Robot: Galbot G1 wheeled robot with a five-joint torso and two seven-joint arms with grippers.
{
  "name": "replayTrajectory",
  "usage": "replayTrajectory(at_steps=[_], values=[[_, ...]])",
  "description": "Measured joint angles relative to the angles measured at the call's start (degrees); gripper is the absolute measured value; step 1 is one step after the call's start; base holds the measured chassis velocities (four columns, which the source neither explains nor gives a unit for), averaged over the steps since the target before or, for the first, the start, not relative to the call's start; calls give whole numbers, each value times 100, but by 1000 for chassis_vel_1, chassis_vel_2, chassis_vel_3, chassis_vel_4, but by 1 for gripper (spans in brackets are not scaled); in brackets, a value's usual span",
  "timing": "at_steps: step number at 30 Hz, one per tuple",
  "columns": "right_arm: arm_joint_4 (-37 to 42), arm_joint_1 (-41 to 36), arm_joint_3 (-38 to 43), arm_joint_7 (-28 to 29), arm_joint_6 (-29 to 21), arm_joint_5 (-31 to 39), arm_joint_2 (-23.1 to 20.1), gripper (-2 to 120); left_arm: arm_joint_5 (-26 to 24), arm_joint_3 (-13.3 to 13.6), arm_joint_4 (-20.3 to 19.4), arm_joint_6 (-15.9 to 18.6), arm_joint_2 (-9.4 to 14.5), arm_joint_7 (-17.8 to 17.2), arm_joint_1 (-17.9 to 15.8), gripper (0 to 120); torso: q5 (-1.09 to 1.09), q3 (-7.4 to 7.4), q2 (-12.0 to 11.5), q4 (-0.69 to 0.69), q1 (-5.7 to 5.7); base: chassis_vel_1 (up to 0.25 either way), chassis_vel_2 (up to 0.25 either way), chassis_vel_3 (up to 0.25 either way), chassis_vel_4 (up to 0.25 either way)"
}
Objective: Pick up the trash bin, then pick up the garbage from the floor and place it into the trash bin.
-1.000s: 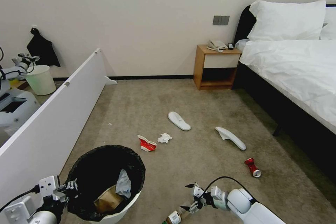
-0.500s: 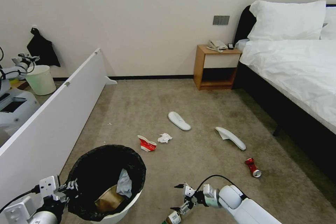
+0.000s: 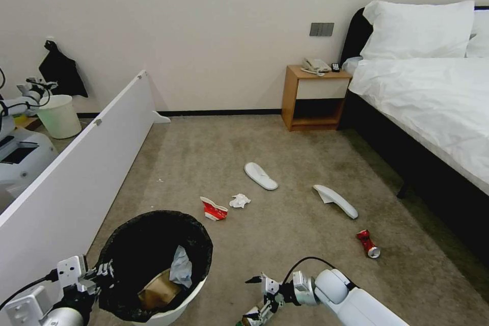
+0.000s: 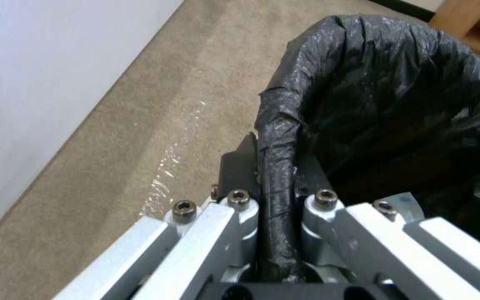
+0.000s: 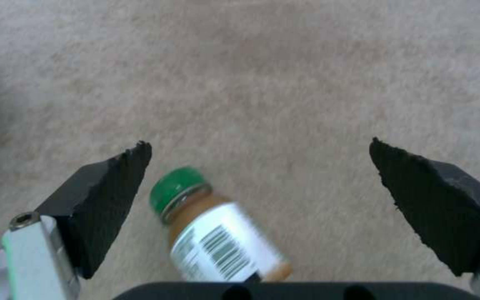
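The trash bin [image 3: 153, 265], white with a black bag over its rim, stands at the lower left. My left gripper [image 3: 102, 270] is shut on its rim [image 4: 276, 208]; the black liner [image 4: 390, 104] is pinched between the fingers. A brown paper bag [image 3: 158, 289] and a blue tissue [image 3: 180, 266] lie inside. My right gripper [image 3: 254, 298] is open, low over the carpet, its fingers straddling a green-capped bottle [image 5: 218, 233] lying on the floor. Other garbage lies ahead: a crushed red-white cup [image 3: 214, 210], a white tissue [image 3: 239, 200], two white slippers [image 3: 261, 175] [image 3: 336, 200] and a red can [image 3: 368, 243].
A long white panel [image 3: 76, 178] runs along the left, with a pale unlined bin [image 3: 59, 115] behind it. A wooden nightstand [image 3: 313, 97] stands at the far wall and a bed [image 3: 433, 107] lines the right side. Open carpet lies between them.
My right gripper has moved to the left, closing in around the bottle. The left gripper and the bin have stayed put.
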Motion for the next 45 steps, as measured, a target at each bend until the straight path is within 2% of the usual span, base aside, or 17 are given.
replayTrajectory(at_steps=[13,18,31,45], values=[[-40,-41,-263,-184,10,-37,-245,100,-5,23,7,0,16,-4,-36,4,0,0,0,0,0,0,0,0,0],[-249,16,-167,-334,54,-149,-139,100,-15,17,7,0,22,-6,-24,4,0,0,0,0,0,0,0,0,0],[-449,129,-140,-400,82,-235,-76,100,-18,30,17,5,17,-16,-57,4,-1,0,0,0,0,0,0,0,0],[-938,362,-291,-405,119,-300,184,100,-46,0,10,14,18,-21,-56,4,-1,0,0,-1,0,0,0,0,0]])
